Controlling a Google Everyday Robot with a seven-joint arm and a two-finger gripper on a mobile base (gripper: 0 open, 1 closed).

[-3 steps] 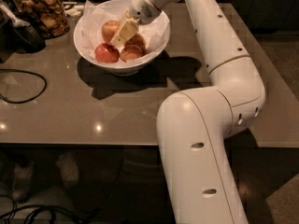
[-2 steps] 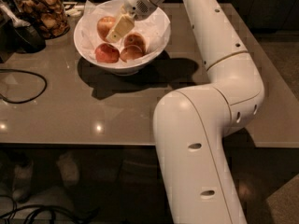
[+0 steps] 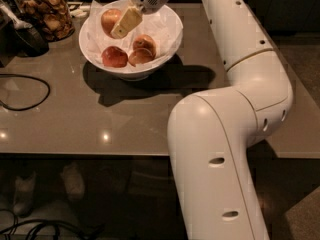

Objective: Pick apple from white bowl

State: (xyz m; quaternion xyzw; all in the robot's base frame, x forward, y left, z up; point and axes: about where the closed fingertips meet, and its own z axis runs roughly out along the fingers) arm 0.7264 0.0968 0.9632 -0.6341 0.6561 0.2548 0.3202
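Note:
The white bowl point(image 3: 176, 34), lined with crinkled white paper, stands at the back of the grey table. My gripper point(image 3: 119, 28) hangs over the bowl's left half, shut on the apple point(image 3: 108, 18), orange-red over yellow, and holds it at about rim height. One cream finger point(image 3: 127, 20) lies against the apple's right side; the other finger is hidden behind it. Three more apples lie in the bowl: a darker red one point(image 3: 114, 57), a paler one point(image 3: 140, 58) and one behind it point(image 3: 145, 42).
A glass jar of brown snacks point(image 3: 44, 11) stands left of the bowl, with a dark object point(image 3: 27, 38) beside it. A black cable point(image 3: 30, 96) loops on the table's left. My white arm point(image 3: 235, 134) fills the right. The table's front edge point(image 3: 100, 155) is near.
My gripper has moved left and upward with the apple in it, away from the other three apples, which stay in the bowl.

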